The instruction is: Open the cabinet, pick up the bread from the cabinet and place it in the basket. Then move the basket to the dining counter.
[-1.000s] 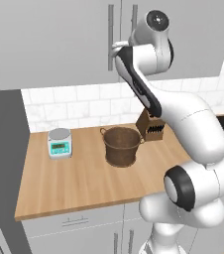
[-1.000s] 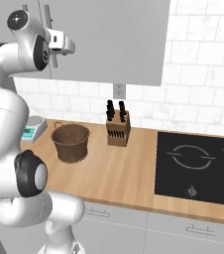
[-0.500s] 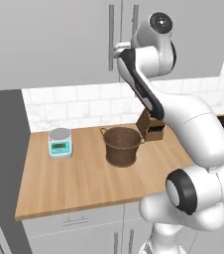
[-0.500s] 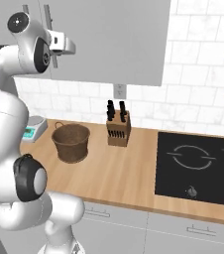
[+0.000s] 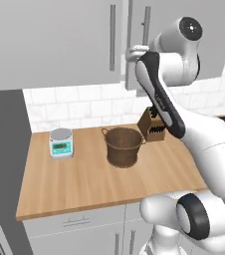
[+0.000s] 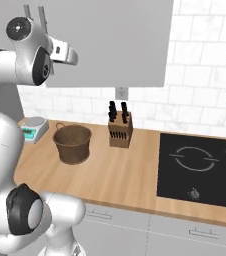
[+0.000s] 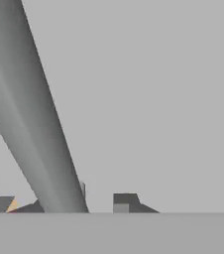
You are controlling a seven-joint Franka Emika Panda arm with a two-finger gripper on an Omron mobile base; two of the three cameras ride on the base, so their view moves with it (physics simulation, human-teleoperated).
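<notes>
Item: tool, upper centre of the left base view, at the handle of the right-hand door of the cabinet. In the hand view the silver bar crosses the frame steeply, close to the lens, and passes down between the two dark fingertips. Jaws stand narrow about the bar; whether the pads truly press on it cannot be told.

Item: basket, dark woven, upright on the wooden surface, centre of the left base view, well below the tool. Beside it to the right, a knife block; to the left, a small scale.

Item: bread. Presumably behind the doors. The right-hand door stands slightly proud of its neighbour, the left one shut.

Step in hand, judged: opening the door. Advice: keep the bar seated deep between the fingers, pull along the door's arc rather than straight out, let the wrist turn with the hinge, and keep the elbow clear of the basket and knife block below.

Change from earlier frames: the jaws were wide a second ago and have since closed in around the bar. The arm's pose has clearly shifted; the basket, knife block and scale lie as they did.
</notes>
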